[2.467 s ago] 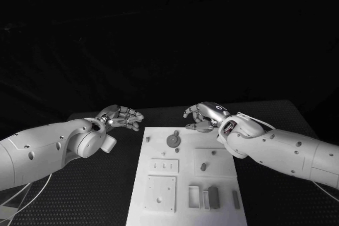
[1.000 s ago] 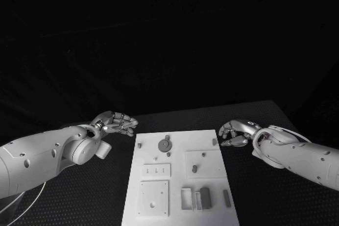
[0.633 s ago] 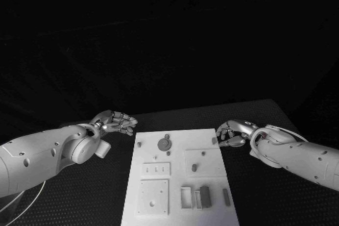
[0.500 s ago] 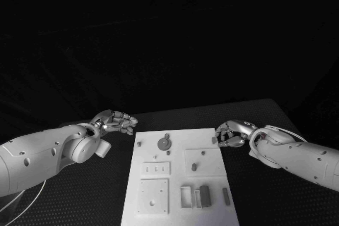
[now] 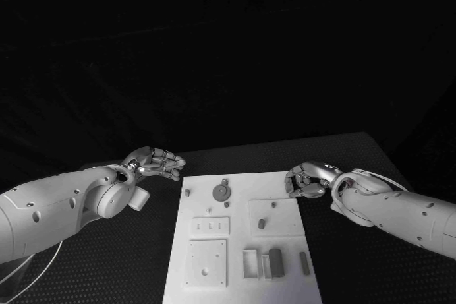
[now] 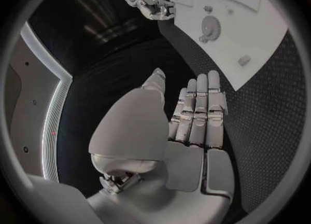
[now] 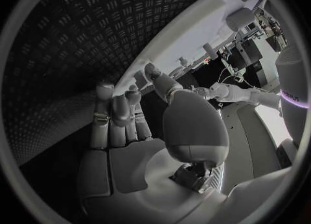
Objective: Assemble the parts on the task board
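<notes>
Left hand off the task board, right fingers over its far-right corner, both hands, holding nothing.

My left hand (image 5: 154, 163) hangs beside the far-left corner of the task board (image 5: 238, 248), fingers curled, empty. My right hand (image 5: 309, 179) hangs at its far-right corner, fingers curled, empty. Board lies mid-desk (image 5: 114, 264), parts (image 5: 275, 263) seated on it.

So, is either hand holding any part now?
No. The left hand and the right hand are both empty, at the task board.
</notes>
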You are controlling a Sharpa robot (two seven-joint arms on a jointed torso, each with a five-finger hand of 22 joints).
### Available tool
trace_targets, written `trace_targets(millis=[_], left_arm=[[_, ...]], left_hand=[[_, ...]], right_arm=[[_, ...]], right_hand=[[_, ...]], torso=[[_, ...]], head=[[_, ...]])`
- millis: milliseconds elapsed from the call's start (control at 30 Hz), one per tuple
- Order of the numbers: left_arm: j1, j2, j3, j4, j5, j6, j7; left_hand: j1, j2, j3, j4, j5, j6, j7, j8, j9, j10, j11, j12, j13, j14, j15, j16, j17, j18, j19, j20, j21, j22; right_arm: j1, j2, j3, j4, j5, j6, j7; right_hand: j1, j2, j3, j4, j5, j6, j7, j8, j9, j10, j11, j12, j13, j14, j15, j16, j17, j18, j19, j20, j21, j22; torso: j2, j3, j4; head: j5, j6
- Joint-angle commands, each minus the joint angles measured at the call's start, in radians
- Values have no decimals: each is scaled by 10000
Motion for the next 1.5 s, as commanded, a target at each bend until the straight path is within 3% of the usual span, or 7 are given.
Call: trace_targets(millis=[33,567,833,1000,1100,1500], left_arm=[[0,16,5,7,25,174,101],[-2,-22,5,17,25,169,92],[-2,-24,5,7,25,183,87],[-4,-25,4,2,25,202,83],[-4,-26,4,2,25,219,78],[-4,-24,4,0,25,257,70]], left_hand=[[25,112,-57,-20,-2,18,274,-51,12,-81,4,-46,18,43,-3,-40,12,154,33,-25,-40,12],[21,117,-61,-18,-2,10,282,-58,11,-91,9,-55,23,44,-3,-48,19,153,34,-25,-43,14],[17,119,-63,-17,-2,8,285,-61,11,-93,11,-59,27,45,-3,-52,23,152,34,-24,-45,15],[14,122,-64,-16,-2,7,285,-62,12,-93,11,-60,28,46,-2,-53,24,152,34,-24,-46,15],[11,124,-64,-15,-2,6,286,-63,12,-95,12,-62,29,46,-2,-55,26,152,34,-24,-47,16],[9,121,-68,-18,-2,3,286,-66,12,-98,13,-66,34,46,-2,-61,31,152,33,-24,-50,17]], right_arm=[[-76,60,3,-44,127,69,-24],[-179,123,4,-124,227,1,-59],[-179,158,5,-196,259,-138,-95],[-181,191,6,-190,274,-230,-91],[-189,229,6,-224,358,-411,-97],[-210,270,6,-308,427,-273,-145]], right_hand=[[-118,18,73,-5,-2,48,64,57,-5,-73,-11,82,29,-28,-5,51,15,169,37,-50,55,214],[-307,284,166,24,-2,453,142,234,55,165,62,602,226,372,67,387,337,169,221,-190,331,202],[-347,501,223,51,-2,499,143,236,49,182,64,717,276,435,70,434,386,169,243,-220,372,191],[-317,620,258,18,-2,485,149,219,39,185,68,750,285,489,72,469,454,169,257,-239,395,190],[-313,662,264,3,-2,494,150,219,38,191,69,767,289,512,74,484,478,169,263,-245,406,190],[-206,927,313,-88,-2,745,82,339,96,171,8,797,274,482,22,479,411,169,229,-264,438,186]], torso=[[9,-3,13],[0,10,-26],[1,10,-4],[2,8,-13],[4,17,-13],[6,6,-5]], head=[[10,-24],[41,-48],[39,-72],[118,-51],[85,-64],[-21,-50]])
